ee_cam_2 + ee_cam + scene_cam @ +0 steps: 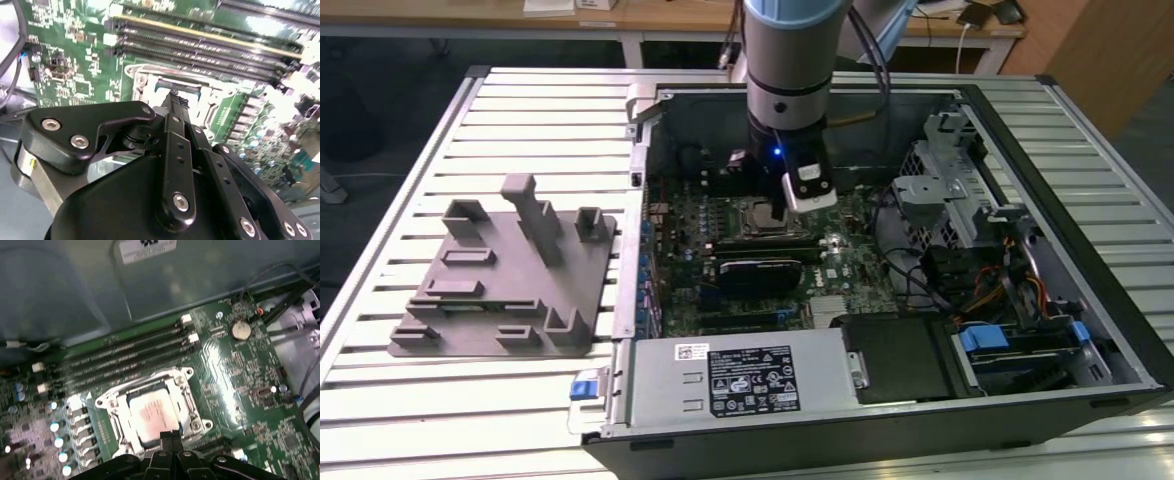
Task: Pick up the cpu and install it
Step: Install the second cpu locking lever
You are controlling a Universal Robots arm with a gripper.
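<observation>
The cpu [152, 415], a flat square chip with a shiny silver-grey top, lies flat inside the metal-framed socket [111, 404] on the green motherboard. My gripper [171, 438] hovers just above the socket's edge, its two black fingers pressed together with nothing between them. In the second wrist view the gripper [175, 98] points down at the socket [145, 75]. The exterior view has the gripper [781, 215] inside the open computer case, over the socket [754, 215].
Memory slots [125, 355] and a coin battery [241, 330] flank the socket. A grey plastic fixture block [507, 270] sits on the slatted table at the exterior view's left. The power supply [734, 375], drive cage [961, 170] and cables [987, 290] crowd the case.
</observation>
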